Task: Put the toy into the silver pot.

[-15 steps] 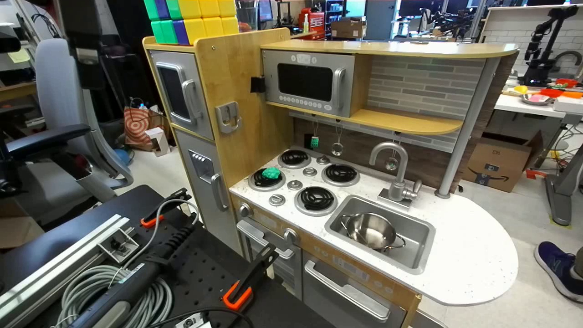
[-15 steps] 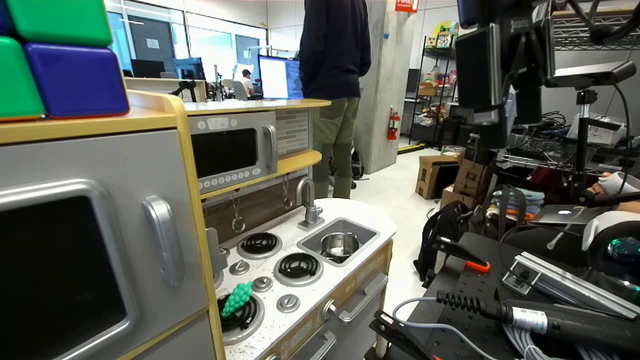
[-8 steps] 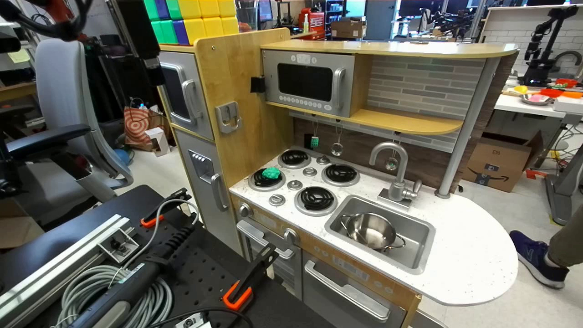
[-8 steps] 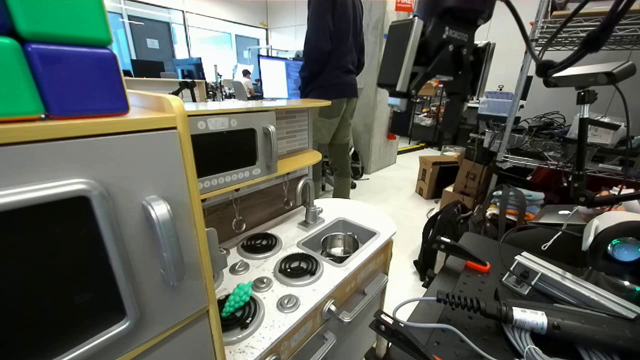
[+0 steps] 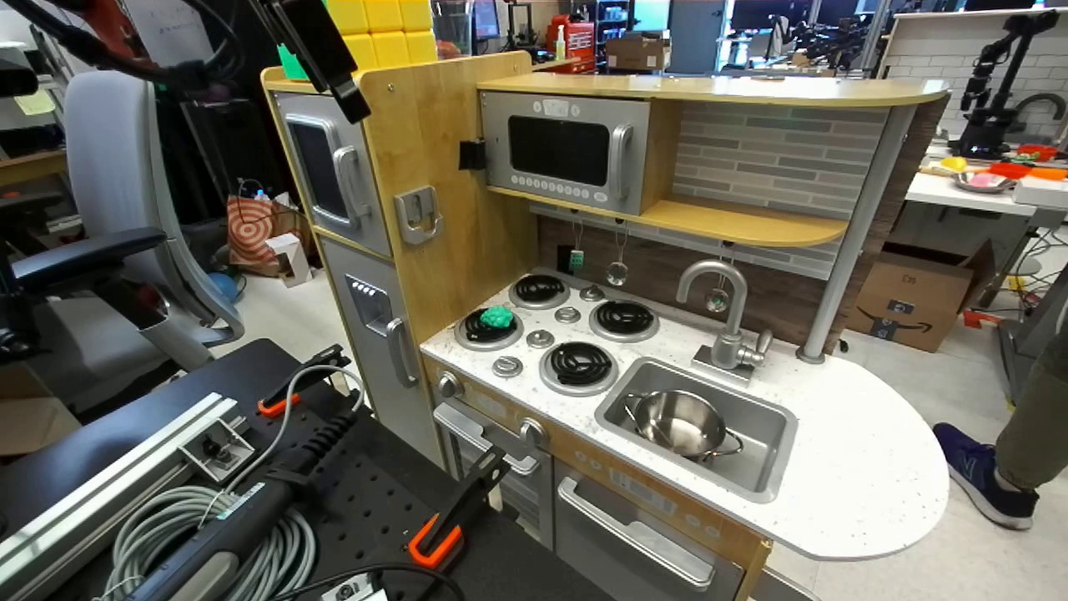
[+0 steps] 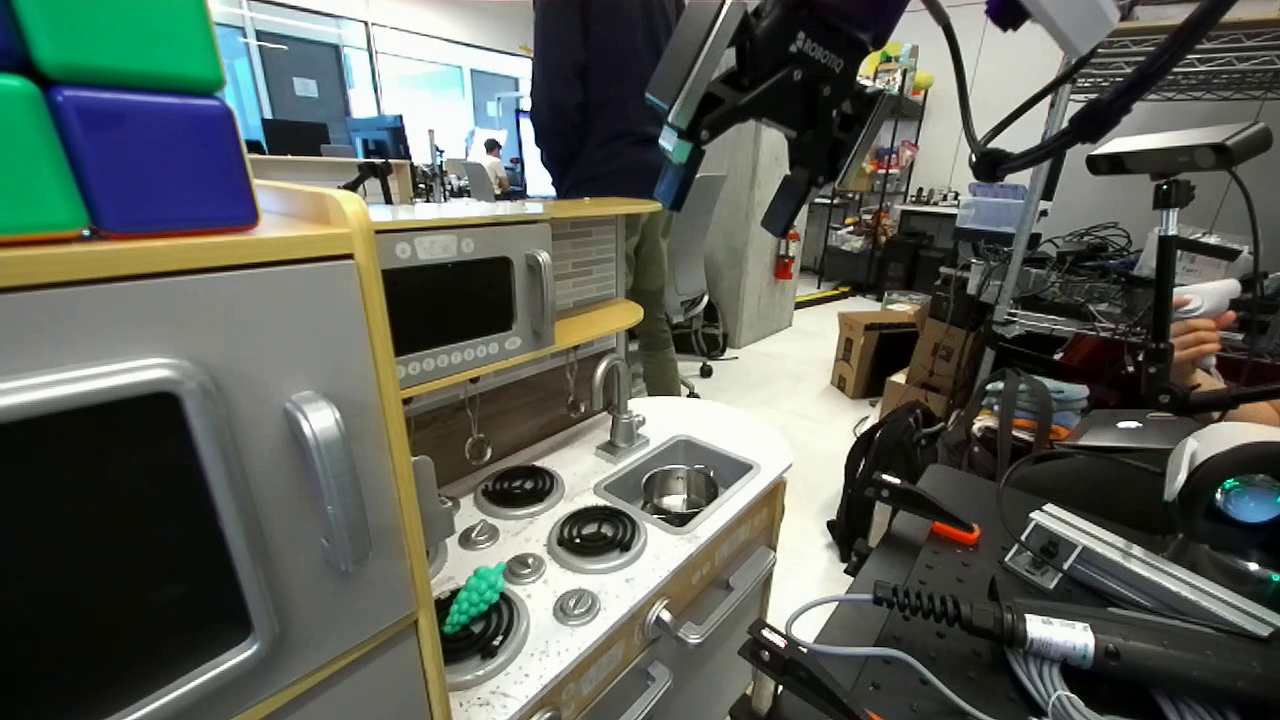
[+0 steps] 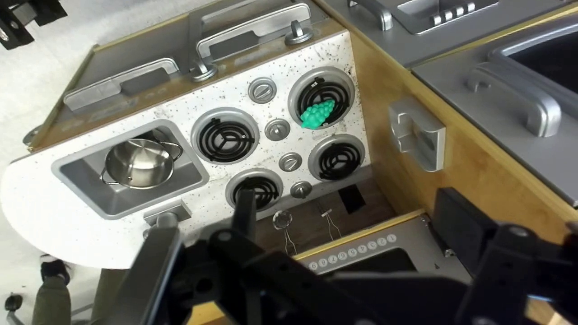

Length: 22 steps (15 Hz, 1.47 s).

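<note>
The toy is a bumpy bright green cluster (image 5: 497,316) lying on a front burner beside the tall wooden panel. It also shows in an exterior view (image 6: 474,597) and in the wrist view (image 7: 317,113). The silver pot (image 5: 677,420) stands upright inside the sink (image 5: 778,455), with two loop handles. It also shows in an exterior view (image 6: 680,488) and in the wrist view (image 7: 139,163). My gripper (image 6: 730,193) is open and empty, high above the stove and apart from it. In the wrist view its fingers (image 7: 345,201) are wide apart, with the toy beyond them.
A tall wooden side panel (image 5: 450,150) borders the stove. The microwave (image 5: 567,150) and shelf (image 5: 743,221) overhang the counter's back. The faucet (image 5: 726,334) stands behind the sink. Large blocks (image 6: 155,155) sit on the fridge top. A black table (image 5: 392,509) holds clamps and cable.
My gripper has moved toward the play kitchen and tilted, leftward in an exterior view. The toy and pot have not moved. A person behind the kitchen has shifted.
</note>
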Motion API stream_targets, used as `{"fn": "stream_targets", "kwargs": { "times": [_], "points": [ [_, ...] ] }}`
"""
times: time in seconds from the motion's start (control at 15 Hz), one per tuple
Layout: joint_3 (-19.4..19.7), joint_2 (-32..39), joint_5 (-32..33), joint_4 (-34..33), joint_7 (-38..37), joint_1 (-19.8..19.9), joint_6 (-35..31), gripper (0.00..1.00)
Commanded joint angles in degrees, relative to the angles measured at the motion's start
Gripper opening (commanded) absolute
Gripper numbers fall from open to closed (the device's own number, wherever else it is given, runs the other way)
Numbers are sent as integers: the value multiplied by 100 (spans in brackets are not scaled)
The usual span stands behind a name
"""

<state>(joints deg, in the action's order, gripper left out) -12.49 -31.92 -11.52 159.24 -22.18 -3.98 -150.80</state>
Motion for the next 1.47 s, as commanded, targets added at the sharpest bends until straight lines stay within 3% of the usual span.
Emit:
{"fn": "stream_targets", "kwargs": {
  "times": [0.0, 0.33, 0.73, 1.2, 1.4],
  "points": [
    [361, -4, -96, -75, 562, -338, 286, 100],
    [1267, 142, -301, -559, 2363, -919, 1279, 100],
    [1557, 468, -92, -1074, 4010, -962, 2286, 100],
    [1363, 1317, 560, -1511, 4327, -685, 2010, 100],
    [1338, 1227, 450, -1388, 4234, -700, 2033, 100]
  ]
}}
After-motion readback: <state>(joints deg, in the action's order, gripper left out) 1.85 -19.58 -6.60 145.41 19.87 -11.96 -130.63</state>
